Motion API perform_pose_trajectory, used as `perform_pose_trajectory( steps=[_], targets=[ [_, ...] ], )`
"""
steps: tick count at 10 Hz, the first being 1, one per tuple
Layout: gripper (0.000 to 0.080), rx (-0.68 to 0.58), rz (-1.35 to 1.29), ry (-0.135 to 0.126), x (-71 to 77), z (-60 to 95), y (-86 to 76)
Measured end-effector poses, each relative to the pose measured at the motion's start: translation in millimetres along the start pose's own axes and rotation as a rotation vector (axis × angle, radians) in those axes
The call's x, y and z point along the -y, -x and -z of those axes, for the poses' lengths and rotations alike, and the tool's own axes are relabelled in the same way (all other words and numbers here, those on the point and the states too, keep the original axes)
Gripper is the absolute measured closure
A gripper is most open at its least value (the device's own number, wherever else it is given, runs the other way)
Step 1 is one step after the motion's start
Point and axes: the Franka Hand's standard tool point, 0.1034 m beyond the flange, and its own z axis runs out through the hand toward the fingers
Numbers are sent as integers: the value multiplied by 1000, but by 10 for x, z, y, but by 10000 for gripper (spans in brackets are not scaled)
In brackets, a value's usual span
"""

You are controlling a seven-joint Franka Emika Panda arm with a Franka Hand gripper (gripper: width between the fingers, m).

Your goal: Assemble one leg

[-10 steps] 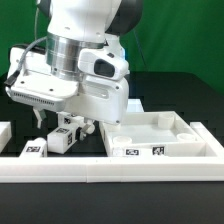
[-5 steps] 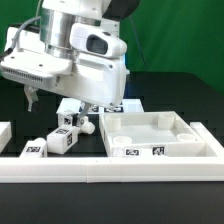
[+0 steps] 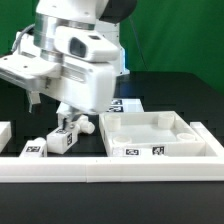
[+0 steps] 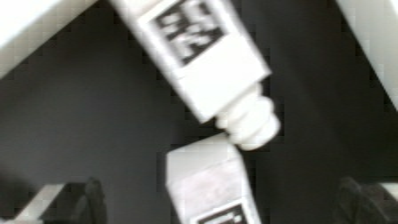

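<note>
Leg [image 4: 210, 60] — smooth white plastic, matt, w/ flat b&w tags [image 4: 187, 28]; table [image 3: 180, 90] — matt black.

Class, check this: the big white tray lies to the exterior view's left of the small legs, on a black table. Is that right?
No. The tray lies to the exterior view's right of the legs, on the black table; the exterior view shows it.
</note>
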Motion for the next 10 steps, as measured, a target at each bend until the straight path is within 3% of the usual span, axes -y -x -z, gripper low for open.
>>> perform_pose_trajectory(
  steps=[2, 7, 9, 10],
  targets=[
    [150, -6, -280, 9, -1, 6, 1],
    [150, -28, -657, 11, -21, 2, -28],
    [150, -45, -1080, 9, -45, 34, -30],
    [150, -45, -1273, -5, -92, 38, -104]
  ],
)
